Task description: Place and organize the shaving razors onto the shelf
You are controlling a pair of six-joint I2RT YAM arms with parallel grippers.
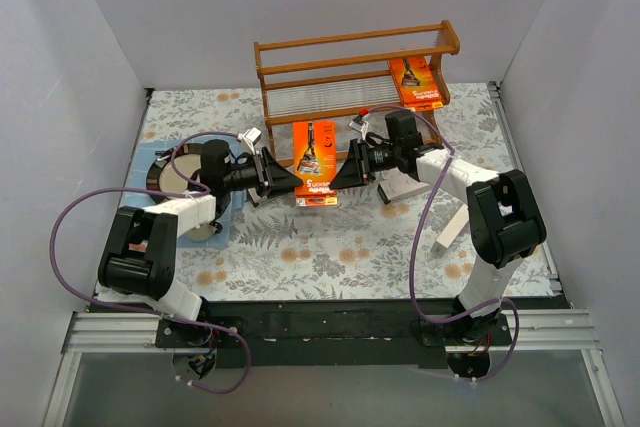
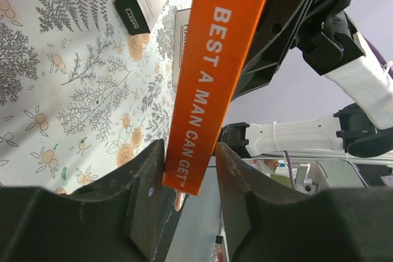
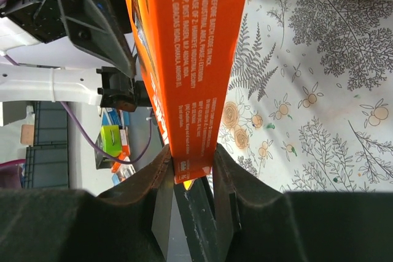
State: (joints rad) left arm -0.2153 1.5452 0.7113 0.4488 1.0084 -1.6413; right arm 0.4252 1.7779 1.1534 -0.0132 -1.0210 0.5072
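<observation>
In the air above the middle of the bench (image 1: 250, 257), an orange pack (image 1: 314, 159) sits between both claws, with the shelf (image 1: 350, 59) at its 12 o'clock and apart from it. The right claw (image 3: 191, 167) comes in from 3 o'clock and pinches the pack's edge, both fingers pressed against the card. The left claw (image 2: 189, 164) at 9 o'clock has the opposite edge between its fingers, each close against a face; whether they squeeze it I cannot tell. A second pack (image 1: 417, 82) stands at the shelf's 3 o'clock end. Two white boxes (image 1: 405, 190) (image 1: 453, 227) lie on the bench at 4 o'clock from the held pack.
</observation>
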